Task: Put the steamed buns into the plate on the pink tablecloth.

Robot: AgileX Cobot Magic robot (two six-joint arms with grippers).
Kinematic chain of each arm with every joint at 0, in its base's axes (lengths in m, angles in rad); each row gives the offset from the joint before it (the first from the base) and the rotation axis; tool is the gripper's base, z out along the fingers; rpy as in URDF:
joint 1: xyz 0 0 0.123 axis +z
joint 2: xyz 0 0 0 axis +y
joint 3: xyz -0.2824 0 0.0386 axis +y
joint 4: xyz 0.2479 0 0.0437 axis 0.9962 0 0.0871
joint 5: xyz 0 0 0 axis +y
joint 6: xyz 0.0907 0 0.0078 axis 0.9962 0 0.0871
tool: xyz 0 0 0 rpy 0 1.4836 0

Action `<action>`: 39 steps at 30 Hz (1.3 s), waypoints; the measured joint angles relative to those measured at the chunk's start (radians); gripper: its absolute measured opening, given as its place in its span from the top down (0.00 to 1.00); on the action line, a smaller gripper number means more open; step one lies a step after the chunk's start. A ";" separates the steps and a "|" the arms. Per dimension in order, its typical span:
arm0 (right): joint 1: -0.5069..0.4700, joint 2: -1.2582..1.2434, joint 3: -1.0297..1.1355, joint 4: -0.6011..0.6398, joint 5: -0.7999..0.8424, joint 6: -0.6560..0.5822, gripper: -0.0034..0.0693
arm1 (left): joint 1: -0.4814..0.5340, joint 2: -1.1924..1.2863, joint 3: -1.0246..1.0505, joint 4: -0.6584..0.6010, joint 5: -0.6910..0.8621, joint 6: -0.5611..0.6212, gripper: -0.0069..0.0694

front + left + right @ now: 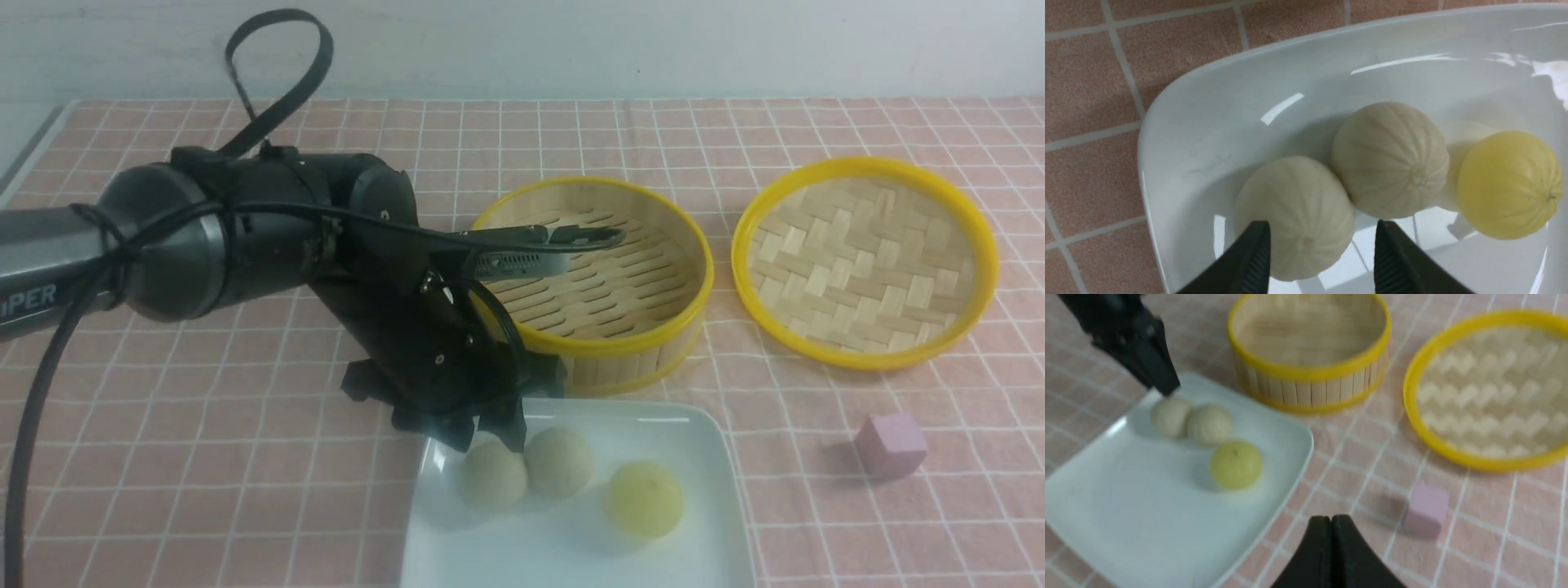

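Note:
All three steamed buns lie in the white square plate on the pink tablecloth: a beige bun on the left touches a second beige bun, and the yellow bun lies apart on the right. My left gripper hangs just above the left beige bun, open, its fingertips astride the bun's top. The second beige bun and the yellow bun lie beyond. My right gripper is shut and empty above the cloth, near the plate's right edge.
An empty yellow-rimmed bamboo steamer basket stands just behind the plate, under my left arm's wrist. Its woven lid lies to the right. A small pink cube sits on the cloth right of the plate.

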State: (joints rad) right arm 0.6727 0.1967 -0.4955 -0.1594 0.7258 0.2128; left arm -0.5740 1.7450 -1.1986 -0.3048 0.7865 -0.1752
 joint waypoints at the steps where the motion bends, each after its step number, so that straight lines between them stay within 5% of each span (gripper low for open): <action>1: 0.000 -0.005 0.031 -0.003 -0.067 0.000 0.97 | 0.000 0.000 0.000 0.000 0.000 -0.001 0.42; 11: 0.000 -0.005 0.132 0.121 -0.206 0.000 0.97 | 0.000 0.000 -0.001 0.000 -0.001 -0.001 0.43; 39: 0.000 -0.014 0.136 0.095 -0.208 0.000 0.95 | 0.000 0.000 -0.002 0.005 -0.085 -0.001 0.43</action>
State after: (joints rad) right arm 0.6727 0.1831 -0.3595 -0.0646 0.5176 0.2128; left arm -0.5740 1.7450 -1.2004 -0.2996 0.7015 -0.1761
